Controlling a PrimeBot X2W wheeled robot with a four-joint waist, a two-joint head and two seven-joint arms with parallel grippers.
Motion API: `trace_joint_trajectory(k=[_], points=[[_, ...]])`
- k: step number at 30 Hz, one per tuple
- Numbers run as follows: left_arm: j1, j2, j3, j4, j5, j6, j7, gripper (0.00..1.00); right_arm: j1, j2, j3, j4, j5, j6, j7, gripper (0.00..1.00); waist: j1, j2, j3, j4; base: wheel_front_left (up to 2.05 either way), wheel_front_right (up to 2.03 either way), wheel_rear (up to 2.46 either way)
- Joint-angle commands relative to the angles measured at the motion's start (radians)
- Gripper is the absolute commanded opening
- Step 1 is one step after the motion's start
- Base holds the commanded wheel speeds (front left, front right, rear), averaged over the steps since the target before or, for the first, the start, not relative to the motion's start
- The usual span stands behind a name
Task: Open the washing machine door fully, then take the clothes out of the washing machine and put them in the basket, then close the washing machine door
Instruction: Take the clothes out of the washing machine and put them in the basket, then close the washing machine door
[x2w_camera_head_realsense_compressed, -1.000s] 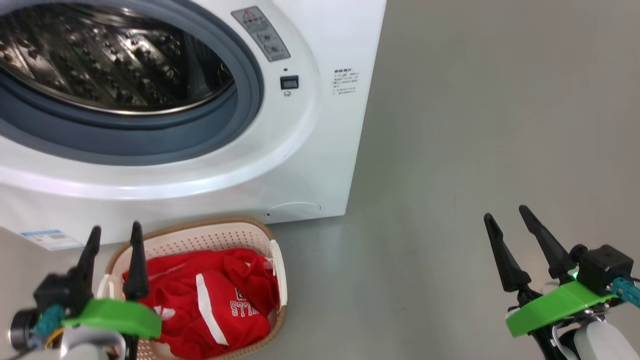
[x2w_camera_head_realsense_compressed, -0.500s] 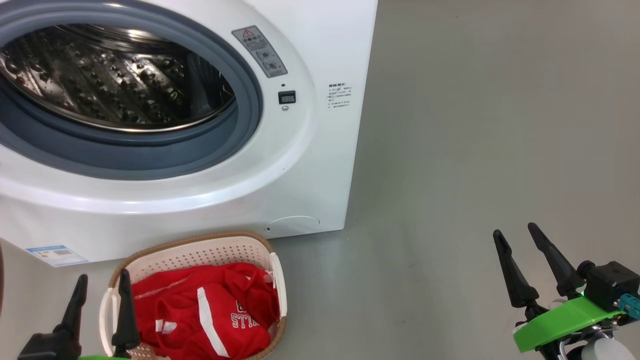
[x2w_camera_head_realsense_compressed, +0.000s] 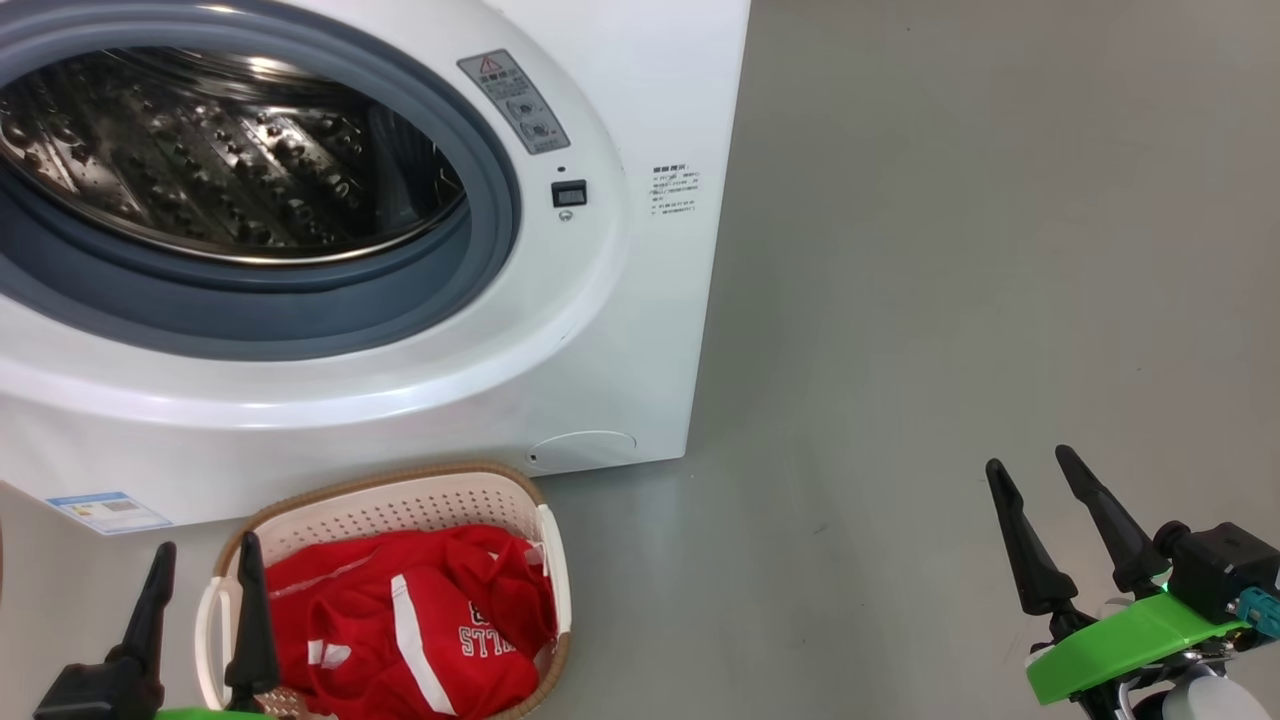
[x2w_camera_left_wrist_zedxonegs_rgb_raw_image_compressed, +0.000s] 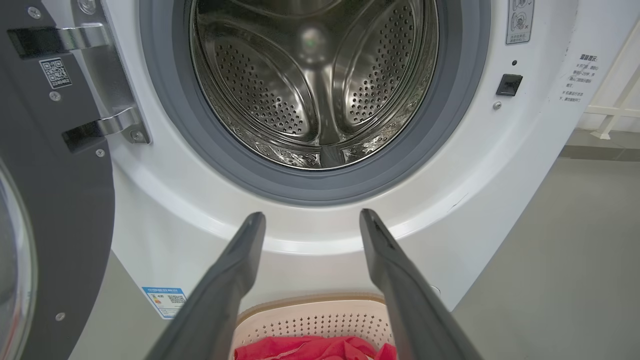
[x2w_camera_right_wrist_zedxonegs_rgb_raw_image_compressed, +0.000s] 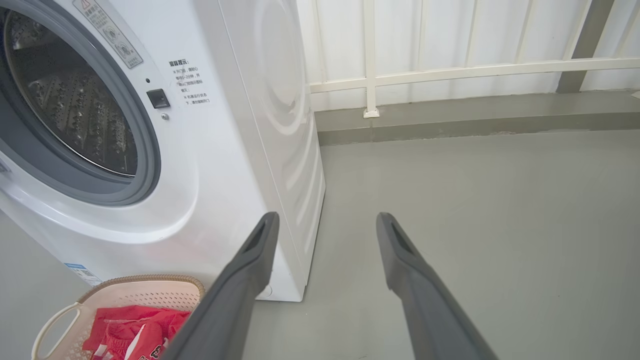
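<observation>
The left hand (x2w_camera_left_wrist_zedxonegs_rgb_raw_image_compressed: 312, 215) stands wide with nothing between its fingers. Over the last second it has drawn back toward the robot, more than the slide of the head camera alone accounts for, and in the last half second it holds steady. Just ahead of it and below its fingertips sits the basket (x2w_camera_head_realsense_compressed: 420, 492), with the clothes (x2w_camera_head_realsense_compressed: 400, 620) heaped red inside. Farther ahead rises the washing machine (x2w_camera_head_realsense_compressed: 600, 330), its drum (x2w_camera_left_wrist_zedxonegs_rgb_raw_image_compressed: 310, 75) showing bare steel as far as the left wrist view reaches. Off to that hand's left, the washing machine door (x2w_camera_left_wrist_zedxonegs_rgb_raw_image_compressed: 55, 200) hangs swung open on its hinges. The right hand (x2w_camera_head_realsense_compressed: 1028, 458) is equally wide and empty, well apart over the floor (x2w_camera_head_realsense_compressed: 900, 300), right of the machine's corner. The unloading looks done, and the retreat seems to free the left hand for the one step left: reaching left to the door and swinging it shut.
</observation>
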Motion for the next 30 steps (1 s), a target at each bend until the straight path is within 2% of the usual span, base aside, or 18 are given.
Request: trace_joint_trajectory(k=[1,13,30], points=[[-0.021,0.013,0.035,-0.031,0.010,0.002,-0.008,1.00,0.009,-0.013,0.013,-0.025,-0.015,0.002,-0.012,1.00,0.0000,0.0000,-0.001,0.001,0.00,0.00,0.00],[-0.014,0.013,0.027,-0.026,0.006,0.009,-0.008,1.00,0.020,-0.017,0.011,-0.027,-0.014,0.002,-0.012,1.00,0.0000,0.0000,-0.009,0.008,-0.28,0.28,0.00],[-0.006,0.013,0.020,-0.031,0.003,0.006,-0.008,1.00,0.026,-0.023,0.015,-0.030,-0.013,0.002,-0.012,1.00,0.0000,0.0000,-0.014,0.013,-1.33,1.33,0.00]])
